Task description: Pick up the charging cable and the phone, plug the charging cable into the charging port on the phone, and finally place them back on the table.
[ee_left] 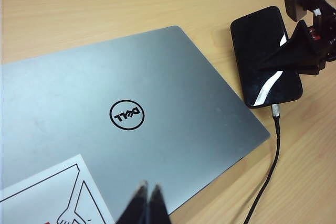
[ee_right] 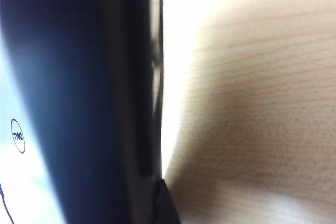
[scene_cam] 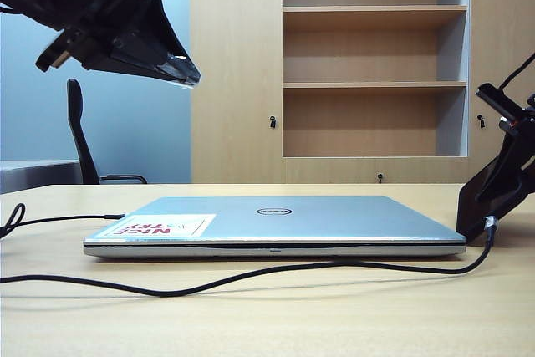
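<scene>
The phone point(ee_left: 266, 59), cable point(ee_left: 268, 174) plugged in, is clamped by the right gripper point(ee_left: 294, 56) beside the laptop point(ee_left: 131, 114) near the bench's point(scene_cam: 334, 315) right edge; the left gripper point(ee_left: 148, 203) is held closed, empty, above.

Office, shelf cabinet point(scene_cam: 374, 56), office chair point(scene_cam: 81, 135), closed laptop point(scene_cam: 276, 225)

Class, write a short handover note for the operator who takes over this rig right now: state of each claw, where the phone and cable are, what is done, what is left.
Left claw: shut, empty, raised over the closed laptop.
Right claw: shut on the phone, at the laptop's right edge, low by the table.
Charging cable: its plug sits at the phone's lower end and looks inserted; the cord trails across the table in front of the laptop.
Done: pickup and, apparently, plugging.
Left: set the phone fully flat, open the right claw and pull it away.
</scene>
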